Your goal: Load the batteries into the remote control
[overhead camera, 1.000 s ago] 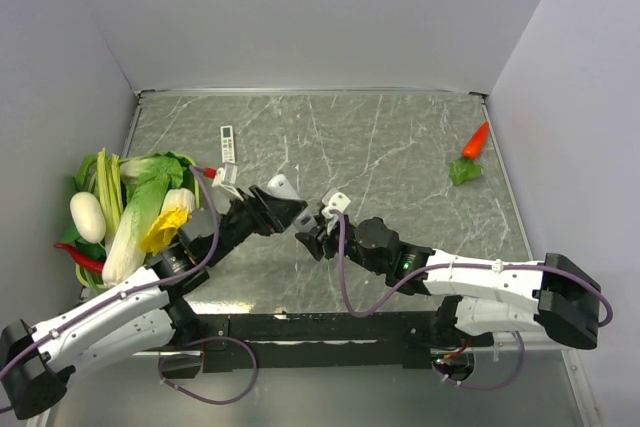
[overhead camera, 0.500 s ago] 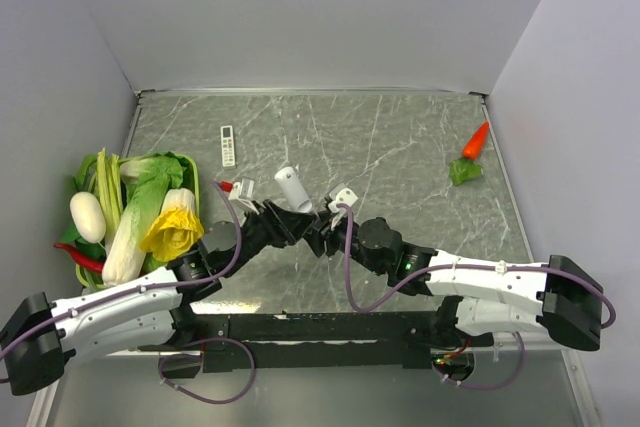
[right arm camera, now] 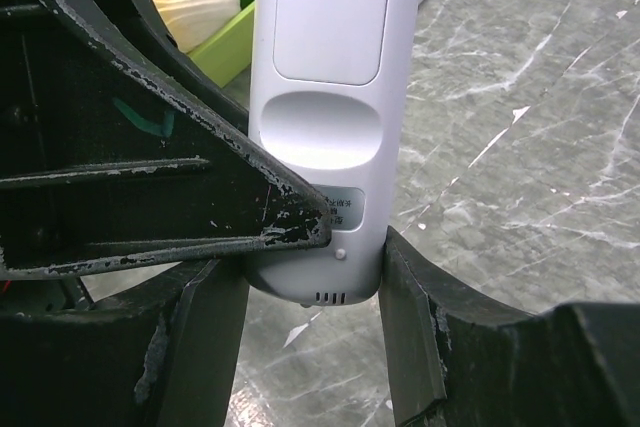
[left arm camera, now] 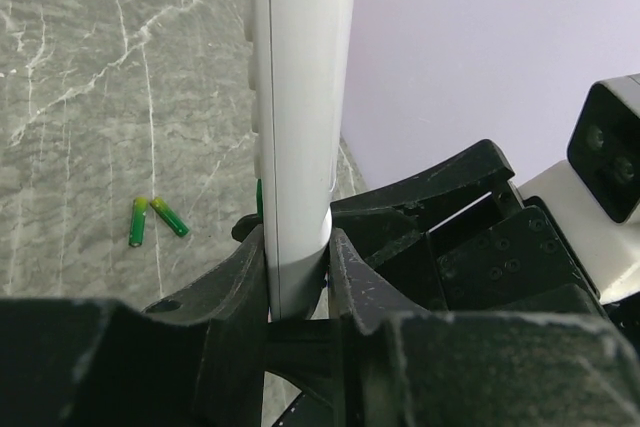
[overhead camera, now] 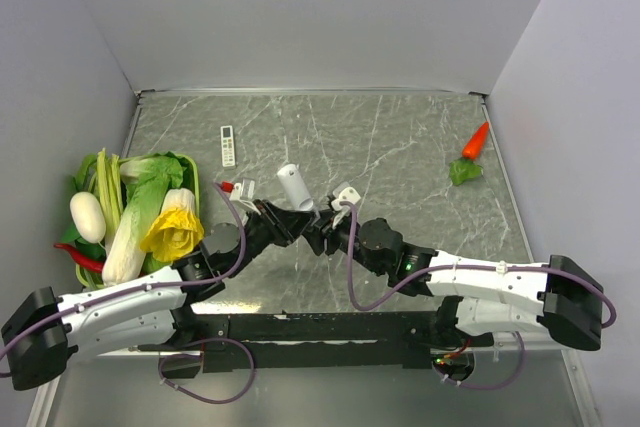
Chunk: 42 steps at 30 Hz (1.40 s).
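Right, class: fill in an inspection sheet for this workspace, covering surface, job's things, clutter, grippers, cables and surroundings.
Surface: grey marbled table.
Job's things: remote held off the table; two green batteries lying loose on the table, not loaded.
Clutter: vegetables piled at left; carrot at far right; slim remote towards the back.
Grippers: left gripper and right gripper both shut on the remote's lower end.
Cables: purple cables, hanging in loose loops.
Surroundings: plain pale walls on three sides.
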Available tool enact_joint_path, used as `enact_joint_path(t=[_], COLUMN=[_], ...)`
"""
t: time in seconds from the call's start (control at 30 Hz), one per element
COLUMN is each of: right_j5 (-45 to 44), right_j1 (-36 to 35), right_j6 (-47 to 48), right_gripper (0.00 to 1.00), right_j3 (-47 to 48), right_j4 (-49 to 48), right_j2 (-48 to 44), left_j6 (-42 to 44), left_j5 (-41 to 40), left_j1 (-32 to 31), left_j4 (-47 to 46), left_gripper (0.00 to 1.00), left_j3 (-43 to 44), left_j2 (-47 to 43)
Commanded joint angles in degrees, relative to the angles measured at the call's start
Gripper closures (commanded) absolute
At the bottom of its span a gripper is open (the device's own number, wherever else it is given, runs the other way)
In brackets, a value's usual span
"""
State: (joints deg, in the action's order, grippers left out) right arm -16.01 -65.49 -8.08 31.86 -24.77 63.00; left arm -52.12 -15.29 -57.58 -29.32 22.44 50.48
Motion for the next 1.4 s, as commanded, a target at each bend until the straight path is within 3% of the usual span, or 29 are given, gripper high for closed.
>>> enact_joint_path(t=[0.0, 0.2, 0.37, 0.5, 0.87, 1.37], right_j5=[1.68, 3.8, 6.42, 11.25, 15.56, 28.57], right_j1=[-0.6, -0.34, -0.34, -0.51, -0.34, 4.32], right_j6=[-0.19, 4.99, 13.95, 27.54, 46.91, 46.58], right_gripper=[0.57, 0.2, 0.06, 0.04, 0.04, 0.2], right_j3=[0.4, -0.92, -1.88, -3.9, -0.83, 4.7], right_j4=[-2.74, 2.97, 6.49, 3.6, 3.68, 10.18], right_j2=[-2.71, -10.34, -18.52, -23.0, -20.64, -18.09], left_j6=[2.1, 5.88, 10.8, 13.97, 17.93, 18.72], left_j5=[-0.62, -2.29, 4.28, 10.43, 18.36, 22.14], left_j1=[-0.6, -0.43, 0.28, 0.37, 0.37, 0.36], left_j4=[-1.28, 5.84, 12.78, 17.63, 23.78, 25.54], left_gripper=[0.99, 0.99, 0.99, 0.99, 0.99, 0.99], left_j3=[0.24, 0.59, 2.87, 6.21, 9.73, 11.14], left_j2=[-1.17, -5.47, -6.27, -5.3, -5.21, -3.37])
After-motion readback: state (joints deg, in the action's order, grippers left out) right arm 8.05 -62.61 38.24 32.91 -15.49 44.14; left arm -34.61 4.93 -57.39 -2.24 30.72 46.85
